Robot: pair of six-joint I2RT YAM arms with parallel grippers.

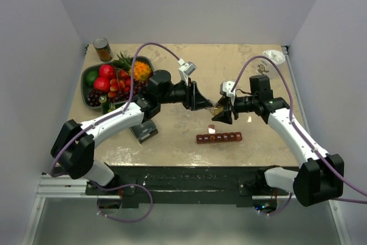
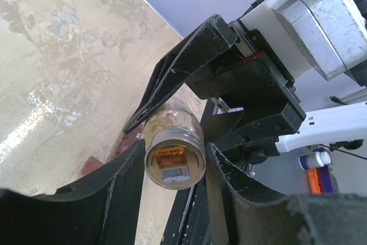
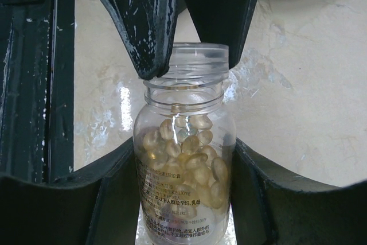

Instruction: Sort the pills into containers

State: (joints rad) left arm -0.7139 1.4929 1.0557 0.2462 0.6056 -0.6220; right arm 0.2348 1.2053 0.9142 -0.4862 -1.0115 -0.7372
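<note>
A small clear bottle [image 3: 183, 199] full of pale tan pills [image 3: 195, 159] hangs above the table between both arms. My right gripper [image 3: 183, 193] is shut on its body. My left gripper [image 2: 175, 164] is shut on the bottle's clear cap [image 3: 198, 61], which sits slightly askew on the threaded neck. An orange label shows on the cap end [image 2: 174, 162]. In the top view my left gripper [image 1: 210, 105] and right gripper [image 1: 222, 111] meet at the bottle [image 1: 216, 109]. The containers [image 1: 219, 137], a dark red strip, lie on the table just below, with one lid standing open [image 1: 211, 128].
A grey-green fruit bowl [image 1: 87, 76] sits at the back left with a metal can [image 1: 103, 50] behind it. A dark flat object [image 1: 143, 131] lies beside the left arm. A white crumpled item [image 1: 274, 57] rests at the back right corner.
</note>
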